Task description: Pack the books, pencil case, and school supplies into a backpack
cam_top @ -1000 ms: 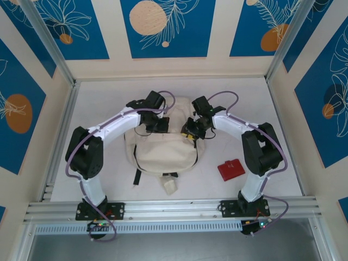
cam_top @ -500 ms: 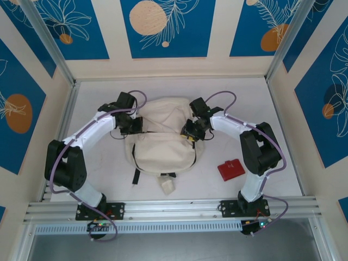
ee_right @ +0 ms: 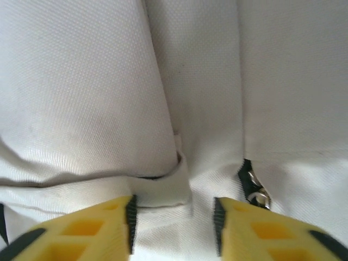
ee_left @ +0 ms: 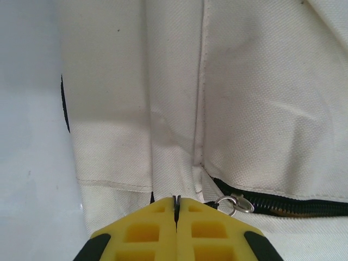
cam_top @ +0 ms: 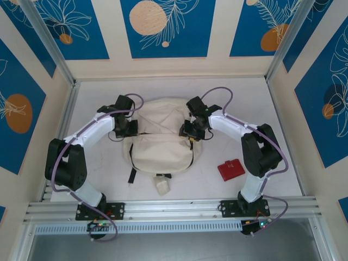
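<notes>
The backpack (cam_top: 161, 147) lay mid-table, soft and limp, likely to sag when lifted. My left gripper (ee_left: 175, 211) was pressed together at its nine o'clock seam. My right gripper (ee_right: 174, 215) stood spread at three o'clock. I judged the stitched seams beside the zipper (ee_left: 283, 205) the firmest hold.

You have bright, even light from above; the table (cam_top: 163, 87) carries only faint soft shadows. Your left wrist view shows the backpack (ee_left: 261, 109) weave sharply; your right wrist view shows it clearly too.
</notes>
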### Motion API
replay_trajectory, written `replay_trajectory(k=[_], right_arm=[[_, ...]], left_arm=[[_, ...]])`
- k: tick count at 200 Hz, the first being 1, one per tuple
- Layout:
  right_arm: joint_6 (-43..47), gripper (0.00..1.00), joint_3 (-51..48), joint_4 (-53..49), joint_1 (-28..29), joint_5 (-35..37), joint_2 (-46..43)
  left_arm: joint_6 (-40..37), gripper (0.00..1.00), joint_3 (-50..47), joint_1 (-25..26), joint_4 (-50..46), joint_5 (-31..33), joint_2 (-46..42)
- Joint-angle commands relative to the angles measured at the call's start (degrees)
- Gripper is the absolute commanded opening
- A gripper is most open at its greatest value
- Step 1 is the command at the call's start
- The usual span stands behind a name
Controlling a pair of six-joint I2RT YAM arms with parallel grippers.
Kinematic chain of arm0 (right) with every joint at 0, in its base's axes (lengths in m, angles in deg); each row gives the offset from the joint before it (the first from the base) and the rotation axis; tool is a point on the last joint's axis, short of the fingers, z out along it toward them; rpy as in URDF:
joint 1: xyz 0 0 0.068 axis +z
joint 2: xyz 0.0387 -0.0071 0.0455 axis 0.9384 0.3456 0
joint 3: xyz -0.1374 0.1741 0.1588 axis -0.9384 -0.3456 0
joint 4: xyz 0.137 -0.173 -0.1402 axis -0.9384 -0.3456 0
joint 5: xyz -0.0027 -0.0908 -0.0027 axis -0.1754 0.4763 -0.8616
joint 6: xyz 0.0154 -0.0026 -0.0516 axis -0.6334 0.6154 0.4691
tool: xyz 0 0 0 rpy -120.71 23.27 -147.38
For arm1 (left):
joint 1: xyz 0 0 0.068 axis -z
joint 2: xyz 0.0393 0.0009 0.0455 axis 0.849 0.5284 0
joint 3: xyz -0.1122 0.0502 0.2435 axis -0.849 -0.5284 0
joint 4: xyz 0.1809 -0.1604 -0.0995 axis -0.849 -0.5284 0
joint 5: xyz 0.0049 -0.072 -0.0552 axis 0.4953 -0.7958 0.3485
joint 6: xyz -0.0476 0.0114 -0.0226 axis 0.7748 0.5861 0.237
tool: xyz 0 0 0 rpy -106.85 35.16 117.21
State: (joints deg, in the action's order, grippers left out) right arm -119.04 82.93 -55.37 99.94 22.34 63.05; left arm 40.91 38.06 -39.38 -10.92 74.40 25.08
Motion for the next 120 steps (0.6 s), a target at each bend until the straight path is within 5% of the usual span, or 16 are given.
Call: replay_trajectory(k=[1,38,69,120], right_arm=[[1.74,0.52,-1.47,-3.76,-0.33,3.72,-8.16],[-1.93,0.62,-8.34,-7.94,-4.78,10.23,-16.69],[-7.15,0.68,-17.09,-12.13,-10.94,13.61,-24.4],[-12.57,0.72,-32.77,-9.93,-20.1,8.96,-31.72]], left_arm=[[0.27,0.12,2.84,-1.28,-4.61,1.21,0.29],[0.26,0.52,7.63,-1.23,-6.71,-2.93,-3.6],[0.43,0.69,8.63,-1.3,-7.09,-3.25,-7.28],[-0.61,0.88,6.65,-1.36,-3.89,-2.66,-11.79]])
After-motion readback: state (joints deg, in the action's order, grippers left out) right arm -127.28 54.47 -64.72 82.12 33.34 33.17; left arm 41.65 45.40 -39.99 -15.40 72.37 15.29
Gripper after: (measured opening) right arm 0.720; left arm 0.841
